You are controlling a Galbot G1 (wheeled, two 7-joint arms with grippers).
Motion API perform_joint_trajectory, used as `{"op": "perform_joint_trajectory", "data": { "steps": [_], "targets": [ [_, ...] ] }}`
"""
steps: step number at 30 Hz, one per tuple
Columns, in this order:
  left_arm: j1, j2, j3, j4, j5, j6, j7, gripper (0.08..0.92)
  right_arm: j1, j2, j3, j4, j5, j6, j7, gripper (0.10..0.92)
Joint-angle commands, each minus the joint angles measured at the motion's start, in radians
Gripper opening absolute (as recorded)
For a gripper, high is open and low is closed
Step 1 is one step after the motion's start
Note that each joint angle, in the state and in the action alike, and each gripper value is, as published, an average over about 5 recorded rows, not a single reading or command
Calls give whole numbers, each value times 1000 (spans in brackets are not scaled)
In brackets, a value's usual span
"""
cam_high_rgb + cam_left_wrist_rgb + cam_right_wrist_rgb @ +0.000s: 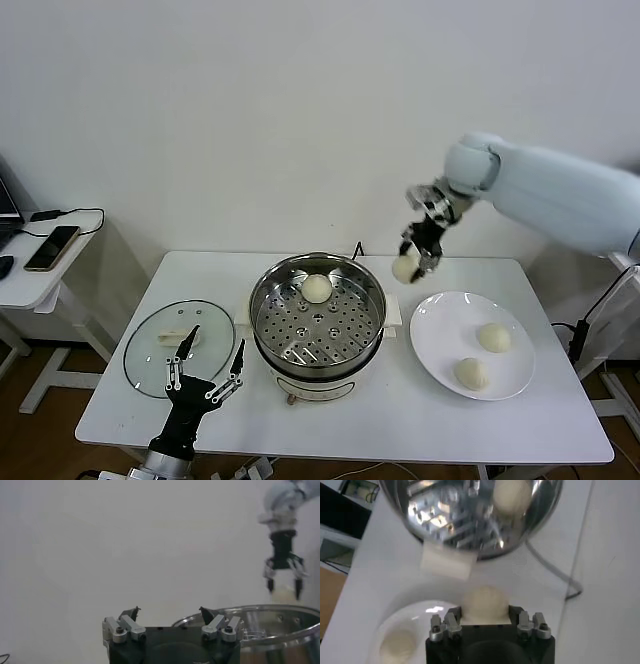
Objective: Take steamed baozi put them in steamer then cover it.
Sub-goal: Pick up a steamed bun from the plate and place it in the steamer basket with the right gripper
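I'm mid-transfer: my right hand, in the upper right of the frame, pinches a baozi in the air between the plate and the steamer. One bun already sits on the perforated tray near its far rim; two more wait on the plate. Next I judge I must carry leftward over the pot and lower before releasing. The buns look smooth, round and cream-white. My left hand idles, spread, at the lower left beside the cover lying on the table.
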State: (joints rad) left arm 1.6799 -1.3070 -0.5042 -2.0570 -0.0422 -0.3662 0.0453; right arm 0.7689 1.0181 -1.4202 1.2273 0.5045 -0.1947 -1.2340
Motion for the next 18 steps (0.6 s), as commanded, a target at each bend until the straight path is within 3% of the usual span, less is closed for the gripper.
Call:
{"op": "perform_joint_trajectory", "data": {
  "steps": [1, 6, 18],
  "targets": [
    [-2, 2, 3, 1, 1, 0, -2, 823, 170, 149, -104, 130, 197, -75, 47, 645],
    [-6, 5, 4, -1, 1, -1, -4, 823, 113, 245, -140, 148, 270, -117, 155, 645],
    [-17, 9, 5, 14, 1, -6, -12, 823, -1, 413, -195, 66, 266, -159, 343, 636]
  ]
}}
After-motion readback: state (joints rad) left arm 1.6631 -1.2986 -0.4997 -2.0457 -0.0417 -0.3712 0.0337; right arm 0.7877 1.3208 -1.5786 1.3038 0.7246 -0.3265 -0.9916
